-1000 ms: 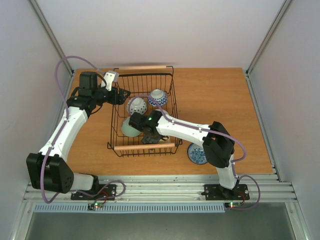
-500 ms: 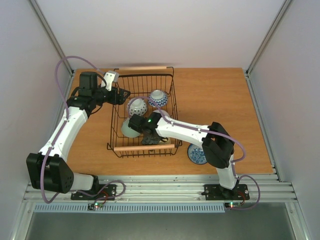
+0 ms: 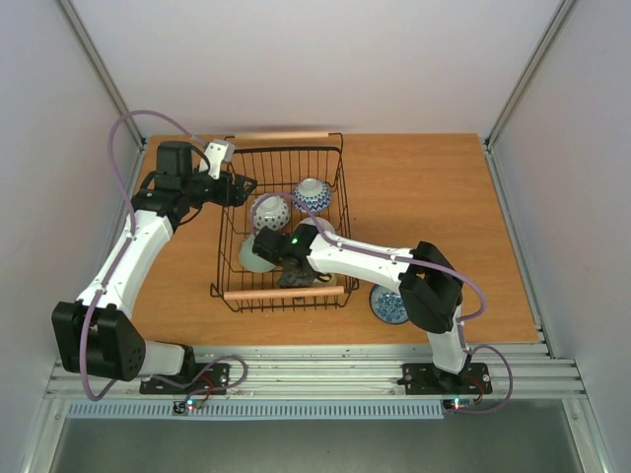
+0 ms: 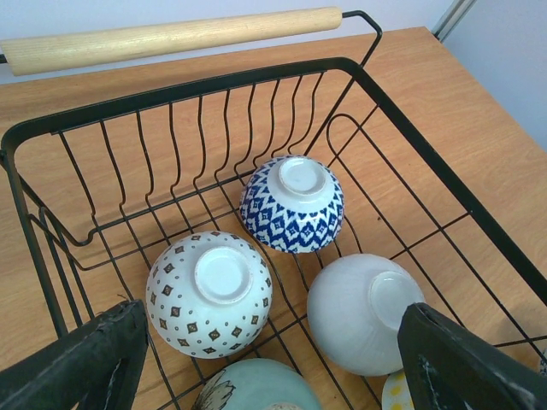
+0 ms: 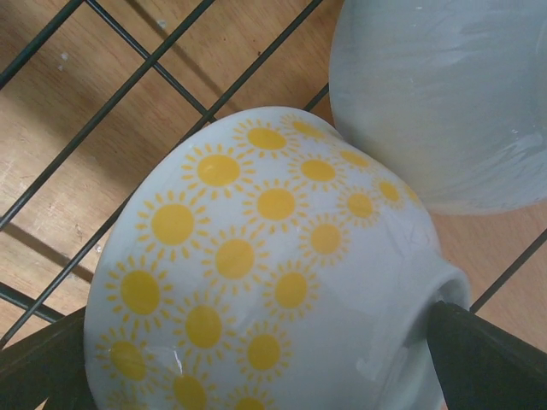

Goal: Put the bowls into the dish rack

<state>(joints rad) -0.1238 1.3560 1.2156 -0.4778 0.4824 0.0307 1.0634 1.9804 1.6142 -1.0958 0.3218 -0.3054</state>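
Counting the bowls gives six. Five are inside the dish rack (image 3: pixel 286 158): a dotted bowl (image 4: pixel 209 293) and a blue-and-white bowl (image 4: pixel 292 203), both bottom up, a plain white bowl (image 4: pixel 363 312), a pale green bowl (image 4: pixel 261 384) and a sun bowl (image 5: pixel 256 282), white with yellow suns and lying tilted on the wire floor. The sixth, a blue patterned bowl (image 3: pixel 389 304), stands open side up on the tabletop (image 3: pixel 434 197), just outside the lower right corner of the rack.

One rack is present, of black wire, with two wooden handles, the far handle (image 4: pixel 171 38) and the near handle (image 3: pixel 286 292).

Of the two arms, the left end effector (image 4: pixel 272 342) hangs over the left part of the rack, wide apart and holding nothing. The right end effector (image 5: pixel 256 367) is low inside the rack by the near handle, spread fully, with the sun bowl between its fingers; it does not grip it.

Orange-brown wood makes the tabletop. Plain white walls close three sides, and a metal rail (image 3: pixel 315 360) runs along the bottom.
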